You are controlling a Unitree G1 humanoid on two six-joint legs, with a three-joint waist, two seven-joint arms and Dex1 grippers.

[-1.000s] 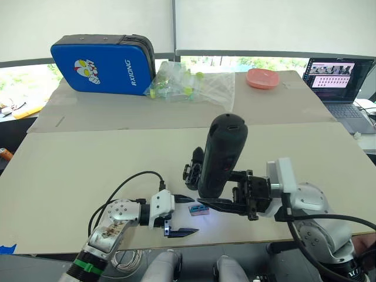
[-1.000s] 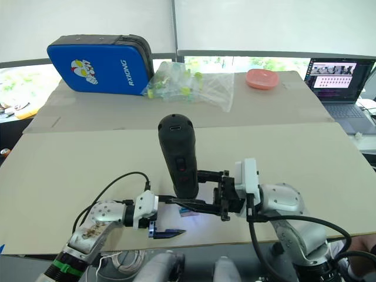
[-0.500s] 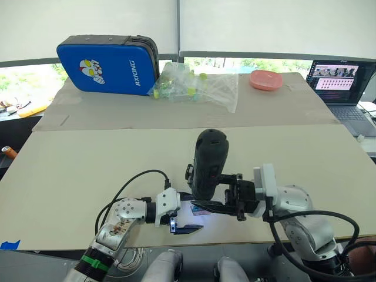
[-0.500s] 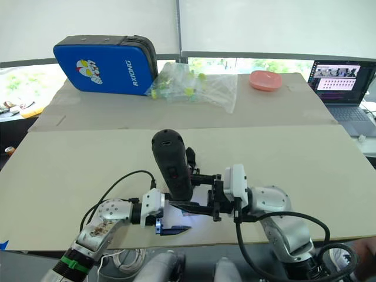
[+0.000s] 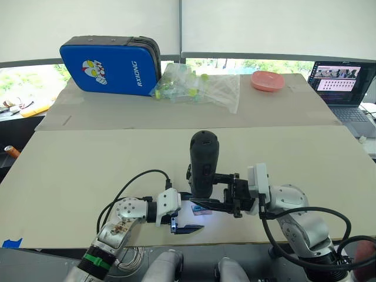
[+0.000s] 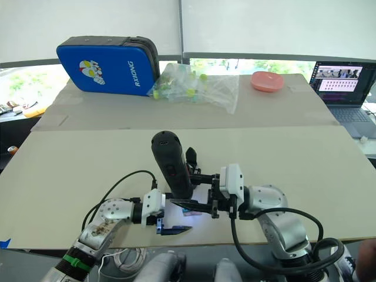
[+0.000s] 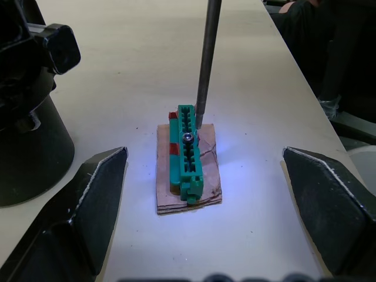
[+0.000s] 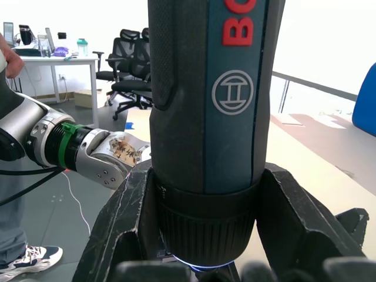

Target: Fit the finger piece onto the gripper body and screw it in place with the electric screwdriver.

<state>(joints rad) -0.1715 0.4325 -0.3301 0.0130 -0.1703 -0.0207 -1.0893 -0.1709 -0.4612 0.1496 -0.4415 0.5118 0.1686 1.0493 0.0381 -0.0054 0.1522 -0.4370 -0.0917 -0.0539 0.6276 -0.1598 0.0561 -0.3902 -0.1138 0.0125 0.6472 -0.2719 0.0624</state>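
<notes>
At table's near edge: right claw grips electric screwdriver; left claw agape, empty.

The electric screwdriver runs off the top of the right wrist shot, so its upper end's cut off. In the head views it hides most of the gripper body behind it, and the left wrist shot crops that body at the edge too.

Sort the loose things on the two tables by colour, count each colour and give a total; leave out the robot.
Blue: 1, the case
Pink: 1, the dish
Clear: 1, the plastic bag
Black: 2, the electric screwdriver and the gripper body
Green: 1, the small block
Brown: 1, the cardboard pad
Total: 7
</notes>
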